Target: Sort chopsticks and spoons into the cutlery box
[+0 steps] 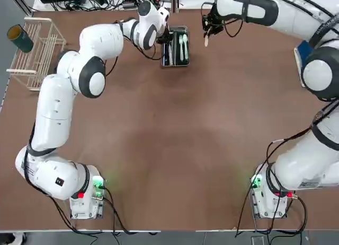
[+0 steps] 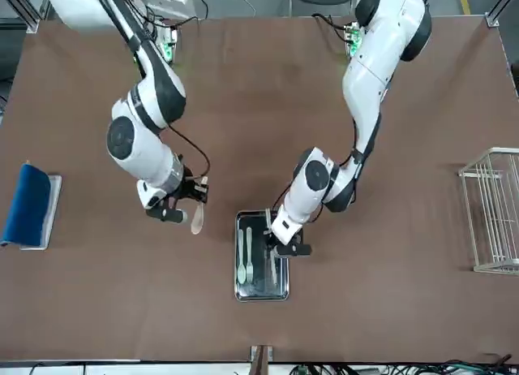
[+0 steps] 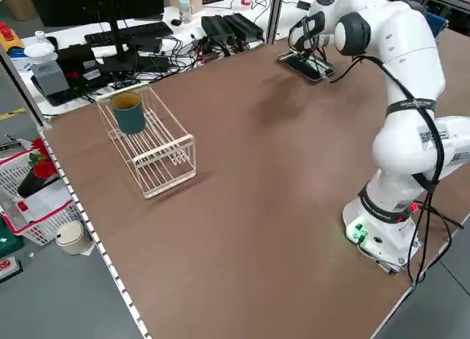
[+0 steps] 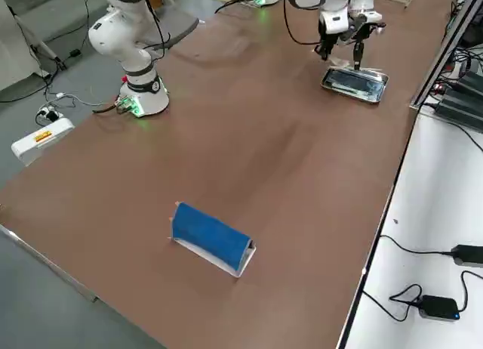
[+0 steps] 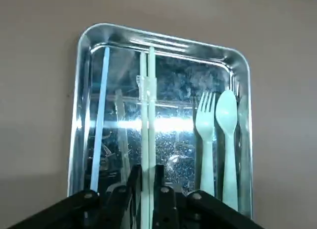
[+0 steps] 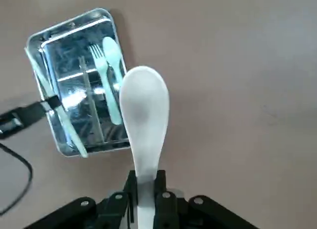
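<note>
The left gripper (image 5: 148, 173) is closed on a pair of pale chopsticks (image 5: 151, 115), one finger on either side of them, and sits over the shiny metal tray (image 2: 262, 297). The chopsticks lie above the tray's inside, side by side and running roughly along its length; whether they touch the metal I cannot tell. The right gripper (image 6: 145, 182) is just beside the tray, off toward the robot's right, and is closed on the handle of a white spoon (image 6: 143, 110). That spoon points away from the fingers, its oval bowl free and hanging outside the tray, clear of the rim. Inside the tray, along its robot's-right side, a pale plastic fork (image 5: 206, 140) and a pale plastic spoon (image 5: 228, 144) lie next to each other, the spoon nearer that side's wall and the fork nearer the middle. Well apart from the tray, toward the robot's left, stands a white wire rack (image 3: 158, 148) with a dark green cup (image 3: 129, 117) on it. On the opposite side, well to the tray's robot's right, is a blue-topped pad (image 4: 211, 236) with a white base. The brown table (image 1: 159, 133) spreads around the tray, and past its far edge from the robot is a desk with a black keyboard (image 3: 128, 34).
</note>
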